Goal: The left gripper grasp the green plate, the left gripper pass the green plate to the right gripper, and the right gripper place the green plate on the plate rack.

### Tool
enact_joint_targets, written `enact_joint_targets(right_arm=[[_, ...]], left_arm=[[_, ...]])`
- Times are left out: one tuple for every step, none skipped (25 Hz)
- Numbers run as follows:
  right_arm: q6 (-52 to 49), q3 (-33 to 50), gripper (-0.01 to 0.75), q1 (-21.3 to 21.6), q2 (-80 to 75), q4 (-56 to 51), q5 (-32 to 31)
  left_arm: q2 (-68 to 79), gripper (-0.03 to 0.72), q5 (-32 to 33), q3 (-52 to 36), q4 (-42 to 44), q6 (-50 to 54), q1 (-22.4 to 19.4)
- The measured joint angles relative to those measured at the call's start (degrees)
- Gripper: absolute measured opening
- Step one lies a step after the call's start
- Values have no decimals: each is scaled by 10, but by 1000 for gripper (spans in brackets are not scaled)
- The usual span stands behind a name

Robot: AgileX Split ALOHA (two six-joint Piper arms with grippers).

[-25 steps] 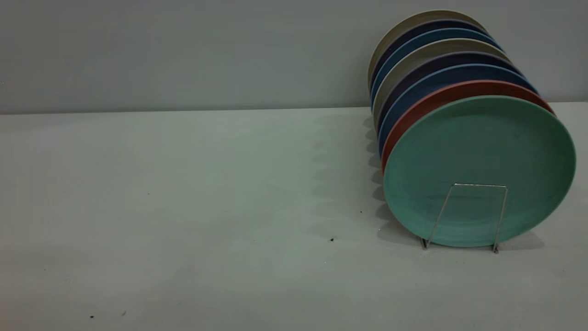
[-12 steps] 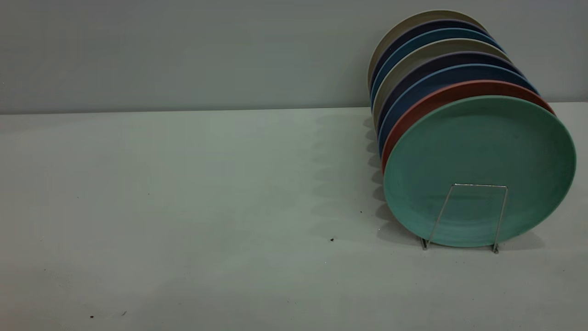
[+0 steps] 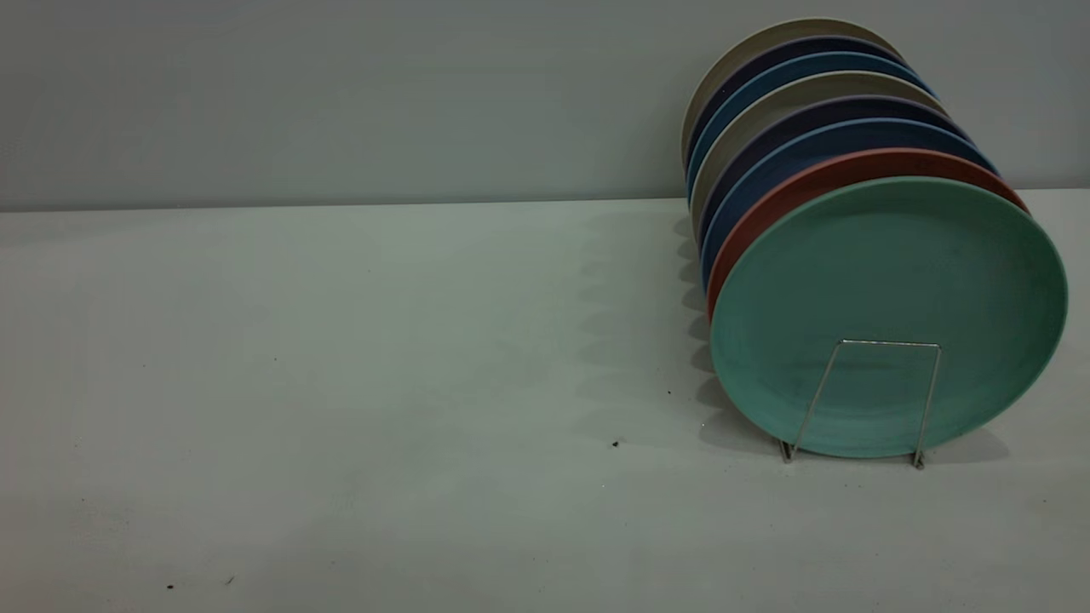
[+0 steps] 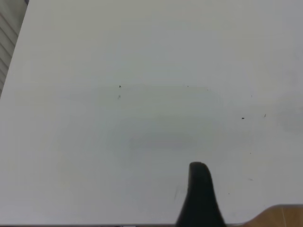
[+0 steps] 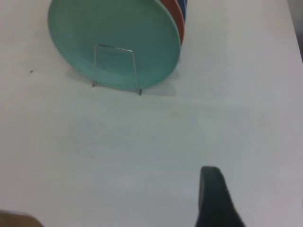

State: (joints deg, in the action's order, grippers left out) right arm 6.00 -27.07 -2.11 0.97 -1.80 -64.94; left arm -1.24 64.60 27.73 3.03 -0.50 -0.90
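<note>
The green plate (image 3: 886, 289) stands upright in the front slot of the plate rack (image 3: 890, 344) at the right of the table, leaning back on the other plates. The right wrist view shows it (image 5: 123, 33) behind the rack's front wire loop (image 5: 114, 47). Neither gripper shows in the exterior view. My right gripper (image 5: 213, 198) shows only as one black tip over bare table, well apart from the plate. My left gripper (image 4: 201, 194) shows only as one black tip over bare table, with no plate in its view.
A salmon-pink plate (image 3: 817, 183) stands right behind the green one, then several blue, dark and beige plates (image 3: 792, 94). The white table (image 3: 341, 383) runs left of the rack. A wooden edge (image 4: 279, 215) shows in the left wrist view.
</note>
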Motion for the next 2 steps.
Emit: enact_joint_targets(right_arm=[[0, 0, 453, 0, 0, 0, 0], [0, 0, 453, 0, 0, 0, 0]], left_arm=[[0, 591, 0, 0, 0, 0, 0], [0, 591, 0, 0, 0, 0, 0]])
